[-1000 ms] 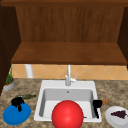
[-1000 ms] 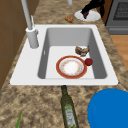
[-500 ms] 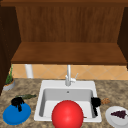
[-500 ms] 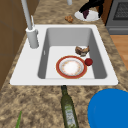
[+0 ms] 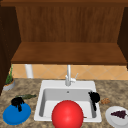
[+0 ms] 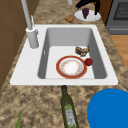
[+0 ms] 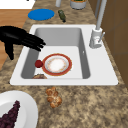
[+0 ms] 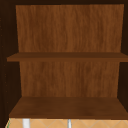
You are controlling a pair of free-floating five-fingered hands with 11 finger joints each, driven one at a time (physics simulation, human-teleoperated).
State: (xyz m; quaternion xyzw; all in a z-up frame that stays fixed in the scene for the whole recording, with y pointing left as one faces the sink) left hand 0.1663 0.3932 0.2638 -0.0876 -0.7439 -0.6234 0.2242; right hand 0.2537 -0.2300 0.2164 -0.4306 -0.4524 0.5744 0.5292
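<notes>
**Right hand poised over the sink's right edge**

The right hand (image 7: 20,38), fingers straight and apart, hovers above the sink's (image 7: 105,75) rim; a red-rimmed plate (image 7: 57,64) and small red fruit (image 7: 38,63) lie below at 5 o'clock. Dropping carelessly, it could knock the fruit. The left hand (image 5: 17,102) hangs over a blue plate (image 5: 15,116), fingers unclear.

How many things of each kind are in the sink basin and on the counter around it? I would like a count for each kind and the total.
Plates: 3 (blue, white with grapes, red-rimmed in the sink)
Bottles: 1
Food pieces: 4 (grapes, pastry, small red fruit, brown piece in the sink)
Potted plants: 1
Total: 9
</notes>
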